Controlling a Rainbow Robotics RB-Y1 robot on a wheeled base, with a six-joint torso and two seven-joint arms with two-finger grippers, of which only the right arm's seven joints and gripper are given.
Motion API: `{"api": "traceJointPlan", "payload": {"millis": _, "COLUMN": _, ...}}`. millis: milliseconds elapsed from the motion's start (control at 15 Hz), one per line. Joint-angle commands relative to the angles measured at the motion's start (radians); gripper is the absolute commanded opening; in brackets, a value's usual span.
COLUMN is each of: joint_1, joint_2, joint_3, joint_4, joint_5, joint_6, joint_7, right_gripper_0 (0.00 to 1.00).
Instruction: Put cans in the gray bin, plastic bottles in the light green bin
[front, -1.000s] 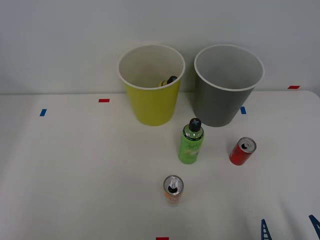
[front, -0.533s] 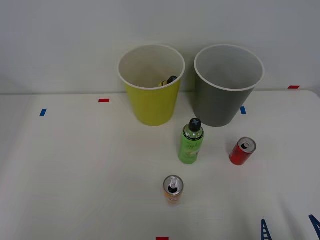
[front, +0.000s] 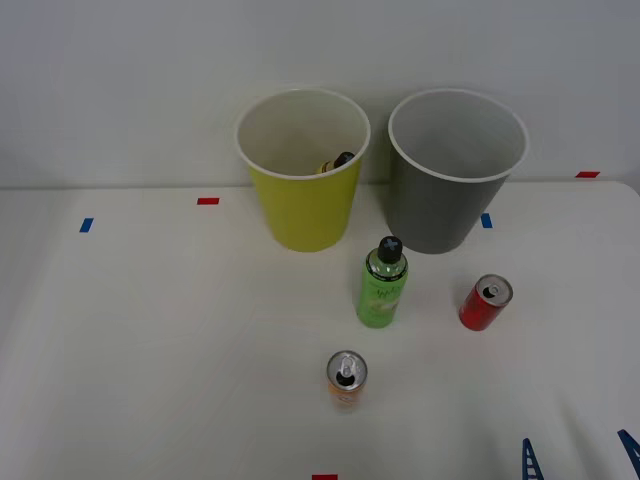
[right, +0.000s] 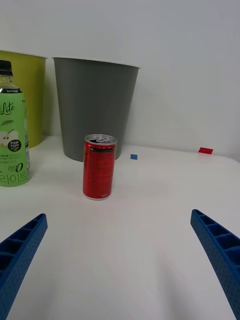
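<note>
A red can (front: 485, 302) (right: 99, 166) stands upright on the white table, right of a green plastic bottle (front: 381, 284) (right: 12, 133) with a black cap. An orange-and-white can (front: 346, 378) stands nearer the front. Behind them are the light green bin (front: 302, 170) (right: 29, 95), with a dark-capped bottle (front: 338, 162) lying inside, and the gray bin (front: 453, 170) (right: 94, 110). My right gripper (front: 579, 460) (right: 120, 270) is open at the table's front right, its blue fingers (right: 220, 250) spread wide, with the red can straight ahead and some way off.
Small red tape marks (front: 208, 201) and blue tape marks (front: 86, 225) dot the white table (front: 150, 350). A pale wall stands right behind the two bins. Bare tabletop lies between my fingers and the red can.
</note>
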Motion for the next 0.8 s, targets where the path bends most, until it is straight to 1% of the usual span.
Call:
{"api": "traceJointPlan", "payload": {"millis": 67, "joint_1": -0.015, "joint_2": 0.001, "joint_3": -0.002, "joint_4": 0.028, "joint_5": 0.002, "joint_6": 0.014, "joint_7": 0.0, "right_gripper_0": 1.0}}
{"api": "traceJointPlan", "payload": {"millis": 200, "joint_1": -0.044, "joint_2": -0.008, "joint_3": 0.003, "joint_4": 0.067, "joint_5": -0.04, "joint_6": -0.018, "joint_7": 0.005, "right_gripper_0": 1.0}}
{"api": "traceJointPlan", "payload": {"millis": 467, "joint_1": -0.066, "joint_2": -0.034, "joint_3": -0.002, "joint_4": 0.066, "joint_5": -0.058, "joint_6": -0.025, "joint_7": 0.006, "right_gripper_0": 1.0}}
{"api": "traceJointPlan", "payload": {"millis": 600, "joint_1": -0.066, "joint_2": -0.034, "joint_3": 0.002, "joint_4": 0.066, "joint_5": -0.066, "joint_6": -0.023, "joint_7": 0.006, "right_gripper_0": 1.0}}
{"api": "traceJointPlan", "payload": {"millis": 800, "joint_1": -0.069, "joint_2": -0.035, "joint_3": 0.051, "joint_4": 0.066, "joint_5": -0.081, "joint_6": 0.008, "joint_7": 0.015, "right_gripper_0": 1.0}}
